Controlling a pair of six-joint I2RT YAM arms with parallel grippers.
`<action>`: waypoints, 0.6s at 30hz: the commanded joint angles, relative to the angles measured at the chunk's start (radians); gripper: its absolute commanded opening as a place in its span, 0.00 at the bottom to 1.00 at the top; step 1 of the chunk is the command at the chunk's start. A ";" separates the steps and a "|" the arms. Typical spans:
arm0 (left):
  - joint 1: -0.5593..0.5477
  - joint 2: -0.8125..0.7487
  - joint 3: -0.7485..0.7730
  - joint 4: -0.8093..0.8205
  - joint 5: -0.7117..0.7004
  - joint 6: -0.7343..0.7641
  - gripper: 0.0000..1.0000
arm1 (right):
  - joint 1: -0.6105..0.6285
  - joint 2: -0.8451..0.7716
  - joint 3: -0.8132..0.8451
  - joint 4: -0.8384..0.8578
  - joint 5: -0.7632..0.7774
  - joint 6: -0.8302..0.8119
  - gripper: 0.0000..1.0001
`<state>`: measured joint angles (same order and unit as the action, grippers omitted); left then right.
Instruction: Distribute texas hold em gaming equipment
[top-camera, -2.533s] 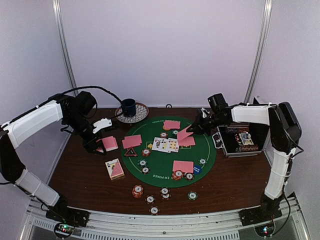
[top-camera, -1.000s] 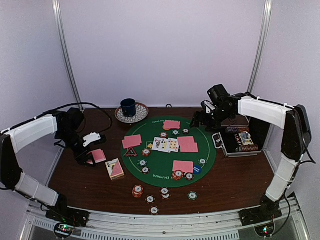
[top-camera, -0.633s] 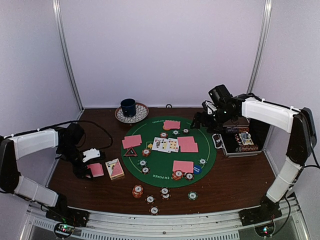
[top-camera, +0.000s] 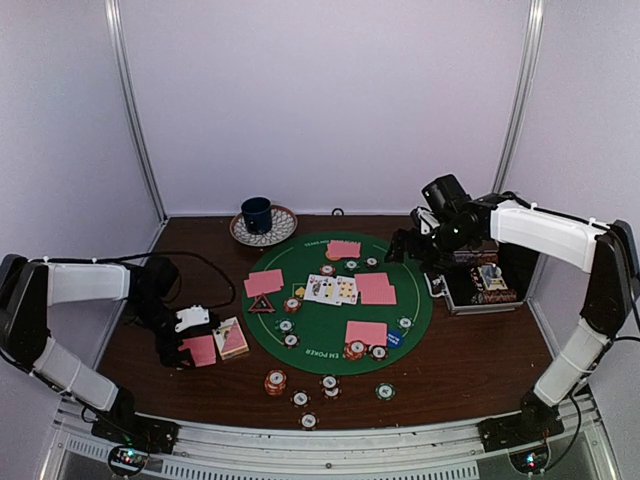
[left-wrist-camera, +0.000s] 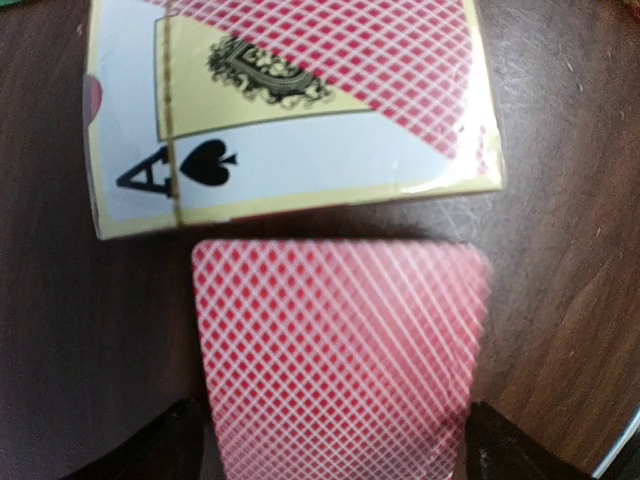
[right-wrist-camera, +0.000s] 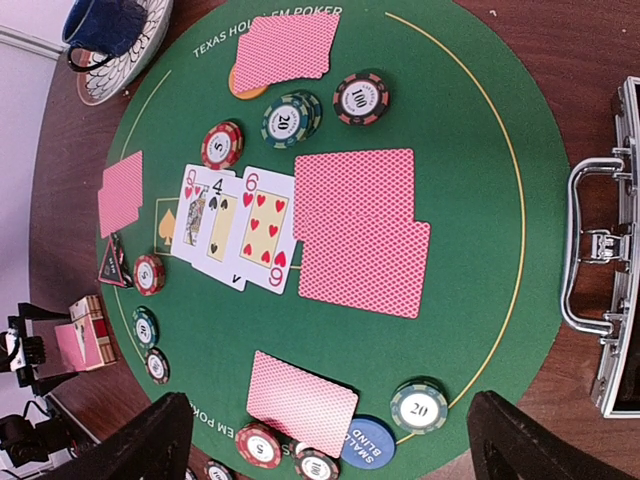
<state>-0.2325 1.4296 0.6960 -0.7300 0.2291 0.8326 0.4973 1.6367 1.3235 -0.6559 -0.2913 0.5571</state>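
A round green poker mat carries three face-up cards, several pairs of pink-backed cards, striped chips, a blue button and the black triangle. More chips lie on the wood near the front edge. My left gripper is low over the table, open, a pink-backed card blurred between its fingers, just short of the card box. The right gripper hangs open and empty above the mat's far right.
A dark blue mug on a patterned plate stands at the back behind the mat. An open metal case with chips sits right of the mat, close under the right arm. The left arm's cable trails over the table's left edge.
The left arm carried the pink card down and toward the near edge, beside the card box, and its jaws opened. The right gripper rose and drew back to the right.
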 joint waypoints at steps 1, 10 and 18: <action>-0.011 -0.010 0.015 -0.015 0.046 -0.014 0.98 | 0.006 -0.047 -0.010 -0.001 0.037 0.004 0.99; -0.009 -0.095 0.186 -0.142 0.086 -0.096 0.98 | 0.002 -0.146 -0.007 -0.052 0.136 -0.049 1.00; 0.072 -0.132 0.286 0.062 0.193 -0.352 0.98 | -0.077 -0.292 -0.059 -0.064 0.386 -0.125 1.00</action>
<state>-0.2100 1.3117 0.9642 -0.8169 0.3447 0.6601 0.4759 1.4075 1.2945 -0.7013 -0.1055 0.4870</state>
